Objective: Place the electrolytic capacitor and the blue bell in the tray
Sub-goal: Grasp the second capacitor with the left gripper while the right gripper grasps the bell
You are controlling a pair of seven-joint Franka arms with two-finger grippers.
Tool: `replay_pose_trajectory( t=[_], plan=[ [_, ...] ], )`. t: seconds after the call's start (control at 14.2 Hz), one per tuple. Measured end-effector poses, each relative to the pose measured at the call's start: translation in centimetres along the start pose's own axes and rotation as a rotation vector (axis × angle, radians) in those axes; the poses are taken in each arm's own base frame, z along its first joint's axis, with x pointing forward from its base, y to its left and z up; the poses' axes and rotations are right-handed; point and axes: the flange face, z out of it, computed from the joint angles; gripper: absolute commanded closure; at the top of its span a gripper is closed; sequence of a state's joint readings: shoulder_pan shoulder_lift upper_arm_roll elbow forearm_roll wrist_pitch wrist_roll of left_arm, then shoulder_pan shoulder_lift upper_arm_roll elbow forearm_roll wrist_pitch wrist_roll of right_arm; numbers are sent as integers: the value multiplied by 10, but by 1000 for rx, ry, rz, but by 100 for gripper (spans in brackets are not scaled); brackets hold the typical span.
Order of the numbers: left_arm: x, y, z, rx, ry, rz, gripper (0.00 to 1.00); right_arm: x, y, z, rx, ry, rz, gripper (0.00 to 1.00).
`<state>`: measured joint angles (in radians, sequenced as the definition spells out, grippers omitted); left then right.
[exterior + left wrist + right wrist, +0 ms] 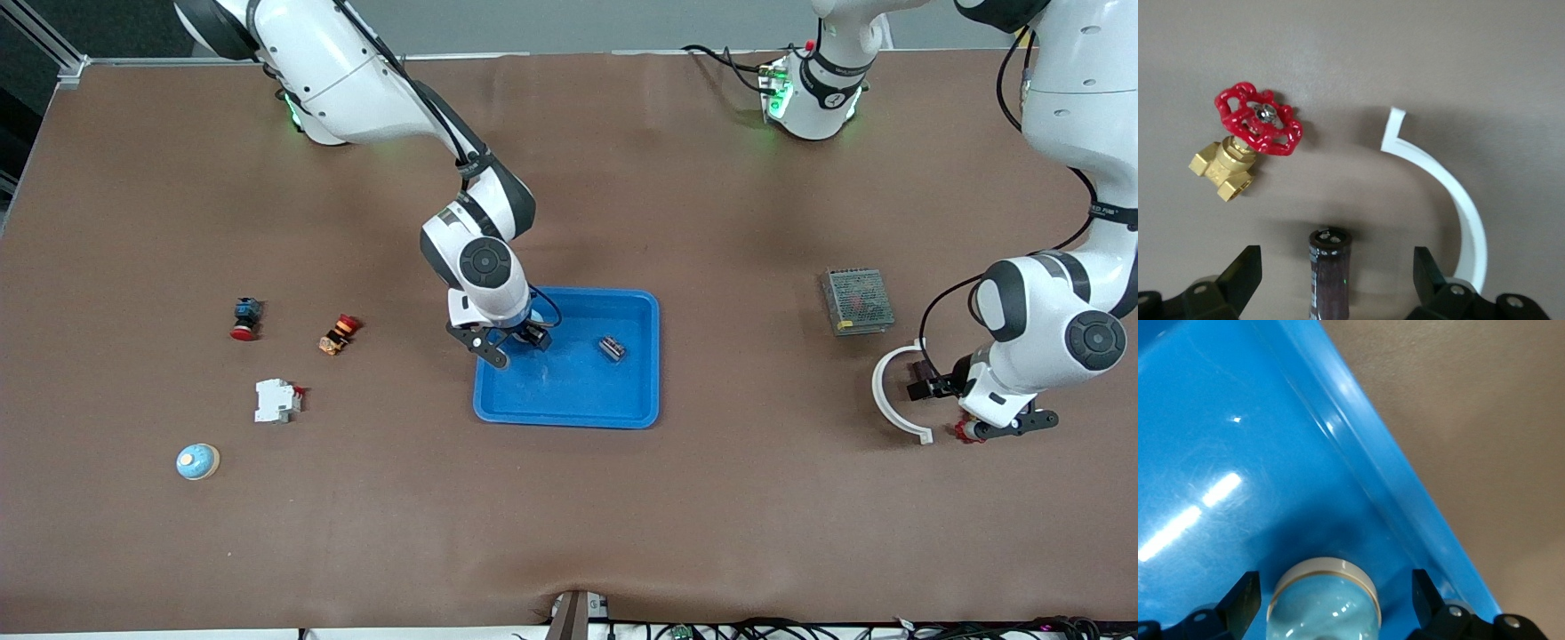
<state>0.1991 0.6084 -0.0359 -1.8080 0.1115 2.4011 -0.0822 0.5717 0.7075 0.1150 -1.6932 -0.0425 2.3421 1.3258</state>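
The blue tray (569, 391) sits mid-table. My right gripper (533, 336) hangs low over the tray's end toward the right arm, open. A light blue bell (1325, 603) with a cream base rests on the tray floor (1218, 420) between the right gripper's (1335, 587) fingers, touching neither. A second blue bell (197, 461) sits on the table near the right arm's end. My left gripper (933, 388) is down at the left arm's end, open. A dark brown electrolytic capacitor (1330, 273) stands clear between the left gripper's (1336, 263) fingers.
A small dark part (612, 348) lies in the tray. A white curved piece (889, 400) and a red-handled brass valve (1248, 143) flank the left gripper. A grey metal box (858, 300), a white breaker (277, 401), a red button (245, 318) and an orange switch (338, 334) are on the table.
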Motion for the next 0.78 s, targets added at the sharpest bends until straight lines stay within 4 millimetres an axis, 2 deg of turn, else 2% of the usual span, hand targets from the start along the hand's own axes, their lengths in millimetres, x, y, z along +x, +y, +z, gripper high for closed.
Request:
replay_pose_trajectory(
  t=[0.28,0.35,0.49,0.63,0.78],
  plan=[
    [-10,-2,24,-7,6,-3,0,11,-6,-41,-22,6,-21,0],
    [-11,-1,28,-8,3,-2,10,19,-4,-51,-27,9,-40,0],
    [-11,0,29,-8,3,-1,49,50,6,-72,-37,9,-78,0],
    [-11,0,29,-9,3,-1,79,98,26,-93,-32,9,-122,0],
    [-10,2,27,-10,9,2,98,148,51,-111,-17,16,-160,0]
  ],
)
